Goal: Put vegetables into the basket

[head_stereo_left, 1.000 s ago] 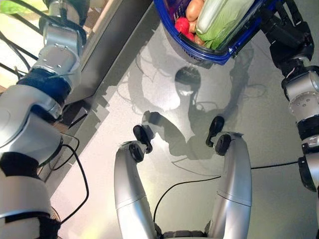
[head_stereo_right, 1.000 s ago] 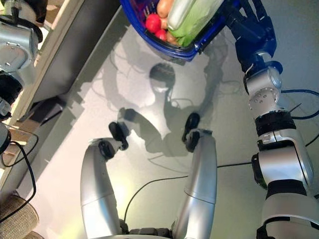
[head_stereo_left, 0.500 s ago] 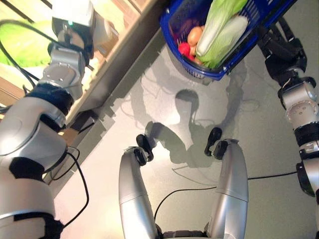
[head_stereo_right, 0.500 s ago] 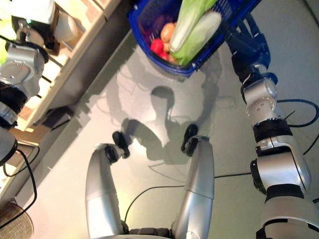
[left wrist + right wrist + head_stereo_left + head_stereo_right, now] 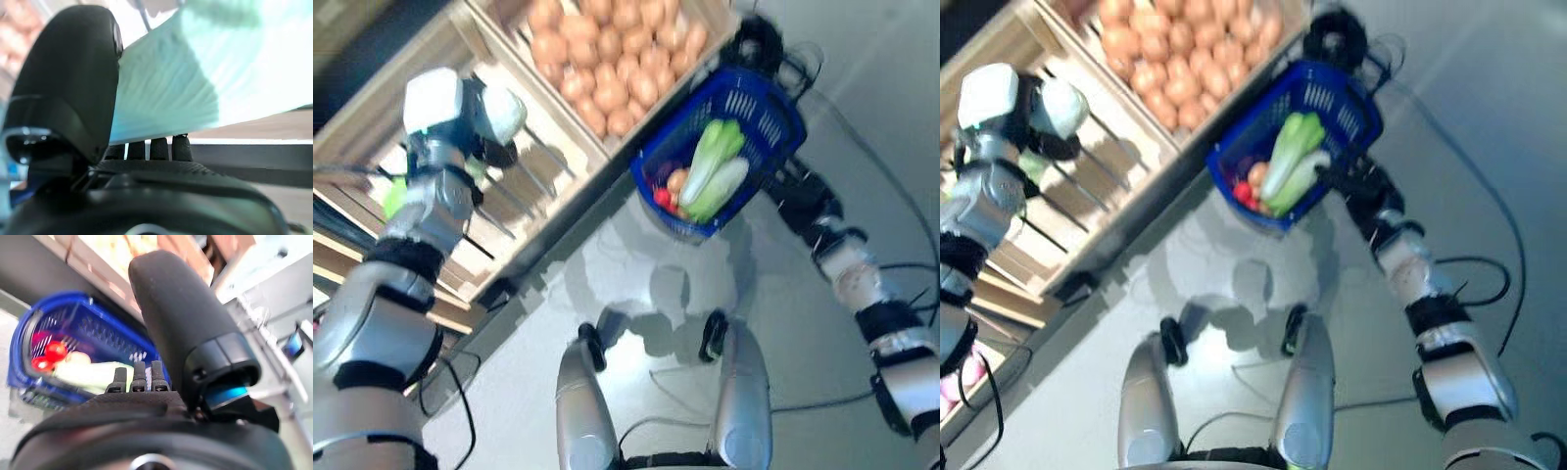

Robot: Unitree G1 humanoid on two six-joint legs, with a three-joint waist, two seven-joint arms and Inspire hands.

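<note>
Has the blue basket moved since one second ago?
Cannot tell: the whole view shifted, so the camera moved; the basket hangs beside the wooden crate now.

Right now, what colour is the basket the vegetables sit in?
Blue. The basket shows best in the right eye view.

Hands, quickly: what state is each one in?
Left hand: shut on a pale green vegetable.
Right hand: at the blue basket; open.

left hand (image 5: 497, 147) fingers behind pale vegetable (image 5: 205, 83)
</note>
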